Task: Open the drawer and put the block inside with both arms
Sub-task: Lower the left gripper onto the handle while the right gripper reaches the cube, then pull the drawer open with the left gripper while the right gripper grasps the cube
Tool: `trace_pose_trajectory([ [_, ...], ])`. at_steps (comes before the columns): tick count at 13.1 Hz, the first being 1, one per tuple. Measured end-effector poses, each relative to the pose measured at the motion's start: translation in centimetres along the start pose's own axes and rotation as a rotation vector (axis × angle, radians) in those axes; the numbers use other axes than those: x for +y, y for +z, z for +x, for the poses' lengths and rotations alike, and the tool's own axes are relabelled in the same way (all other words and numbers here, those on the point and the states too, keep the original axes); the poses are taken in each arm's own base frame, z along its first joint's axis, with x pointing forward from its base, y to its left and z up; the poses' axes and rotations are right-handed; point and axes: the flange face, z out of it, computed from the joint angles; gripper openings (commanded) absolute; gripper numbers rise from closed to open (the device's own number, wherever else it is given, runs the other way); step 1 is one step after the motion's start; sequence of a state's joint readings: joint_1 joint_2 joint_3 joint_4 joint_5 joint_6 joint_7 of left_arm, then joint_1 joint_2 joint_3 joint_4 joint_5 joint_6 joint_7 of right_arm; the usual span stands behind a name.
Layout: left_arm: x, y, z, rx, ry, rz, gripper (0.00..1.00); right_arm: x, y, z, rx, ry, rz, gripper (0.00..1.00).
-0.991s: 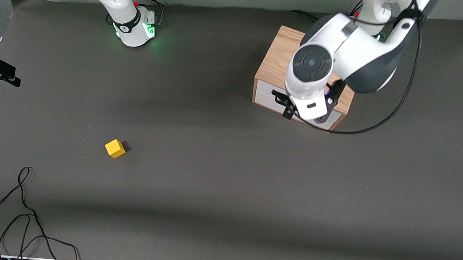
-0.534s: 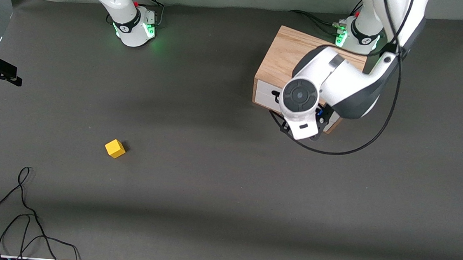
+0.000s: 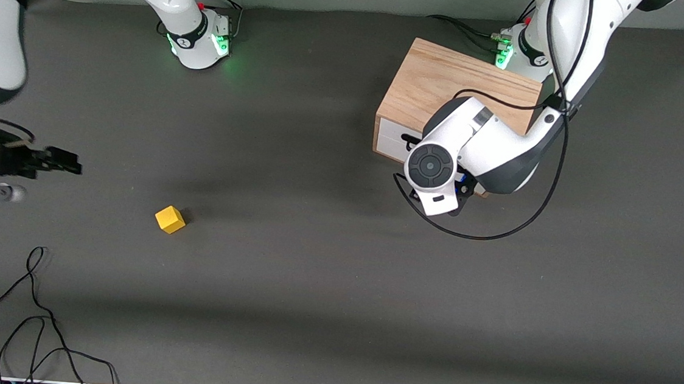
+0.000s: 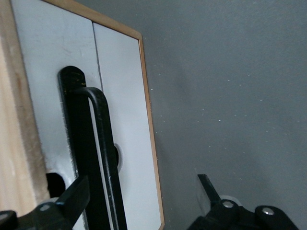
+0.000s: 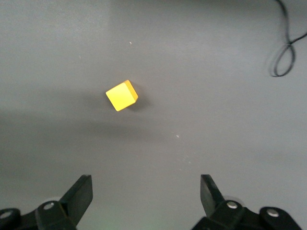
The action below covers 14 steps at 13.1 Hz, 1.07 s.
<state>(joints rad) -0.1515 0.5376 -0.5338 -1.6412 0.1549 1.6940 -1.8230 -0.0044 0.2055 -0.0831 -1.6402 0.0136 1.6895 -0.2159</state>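
Observation:
The light oak box (image 3: pixel 447 90) stands near the left arm's base, and its drawer (image 3: pixel 390 138) is closed. In the left wrist view the white drawer front (image 4: pixel 122 120) and its black bar handle (image 4: pixel 103 158) fill one side. My left gripper (image 4: pixel 141 191) is open in front of the drawer, with the handle between its fingers and close to one fingertip (image 4: pixel 76 196). In the front view the left arm's wrist (image 3: pixel 432 168) hides this gripper. The yellow block (image 3: pixel 169 219) lies on the mat toward the right arm's end. My right gripper (image 5: pixel 146 189) is open and empty, with the block (image 5: pixel 121 95) ahead of it.
The right gripper (image 3: pixel 63 161) is over the mat near the table's edge at the right arm's end. Loose black cable (image 3: pixel 33 314) lies on the mat nearer the front camera than the block, and a loop of it shows in the right wrist view (image 5: pixel 285 52).
The left arm's hand has come down off the box to the drawer front and its handle. The right arm has swung in from the table's edge toward the block.

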Motion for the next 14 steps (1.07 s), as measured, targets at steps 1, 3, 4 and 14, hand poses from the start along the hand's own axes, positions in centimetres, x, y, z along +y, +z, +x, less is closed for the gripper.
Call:
trace_pose_trajectory([
  [1,0.2,0.5,0.0,-0.002,0.001,0.005,1.00,-0.8,0.9,0.4,-0.002,-0.006,0.003,1.00],
  [3,0.5,1.3,-0.1,-0.007,0.003,0.010,1.00,-2.2,2.9,1.4,-0.001,-0.016,0.000,1.00],
  [4,0.7,1.7,-0.1,-0.009,0.005,0.010,1.00,-2.5,4.1,1.9,0.001,-0.017,-0.003,1.00],
  [14,1.4,2.7,0.3,0.001,0.006,0.005,1.00,-5.9,19.2,5.1,0.017,0.056,-0.014,1.00],
])
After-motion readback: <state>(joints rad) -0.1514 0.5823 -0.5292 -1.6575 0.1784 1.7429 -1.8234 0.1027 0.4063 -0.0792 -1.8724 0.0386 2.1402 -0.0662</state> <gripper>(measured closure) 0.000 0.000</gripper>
